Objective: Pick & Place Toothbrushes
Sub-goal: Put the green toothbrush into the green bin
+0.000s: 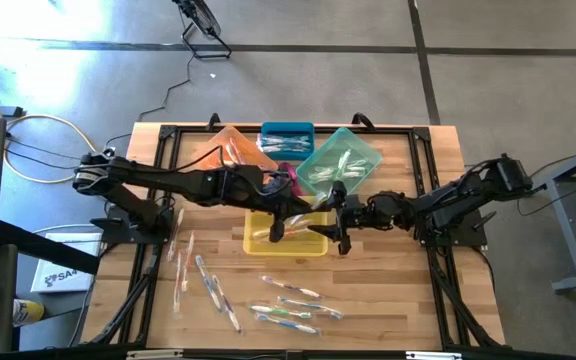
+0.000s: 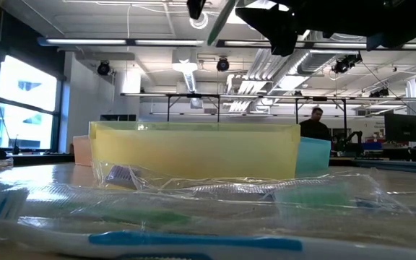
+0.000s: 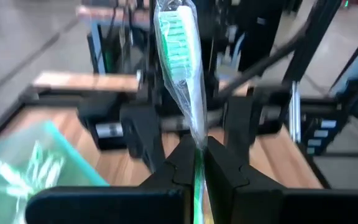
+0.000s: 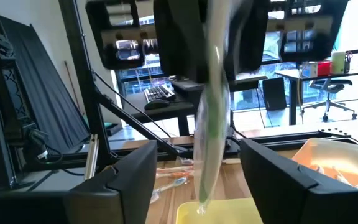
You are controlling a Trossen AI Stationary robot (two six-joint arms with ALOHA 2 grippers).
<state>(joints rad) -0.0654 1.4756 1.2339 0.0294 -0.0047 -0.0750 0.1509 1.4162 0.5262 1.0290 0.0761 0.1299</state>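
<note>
Wrapped green toothbrush (image 3: 180, 68), held aloft

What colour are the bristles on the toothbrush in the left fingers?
Green, on the wrapped toothbrush; clearest in the left wrist view.

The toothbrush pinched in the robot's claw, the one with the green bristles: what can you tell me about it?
The green toothbrush is a thin whitish brush with green bristles, sealed in a clear, crinkled wrapper. The left gripper is shut on its handle, so the bristle end sticks out past the fingers. It hangs in the air above the yellow bin, touching nothing but those fingers. The right gripper faces it with fingers open on either side of its lower end, not gripping it.
</note>
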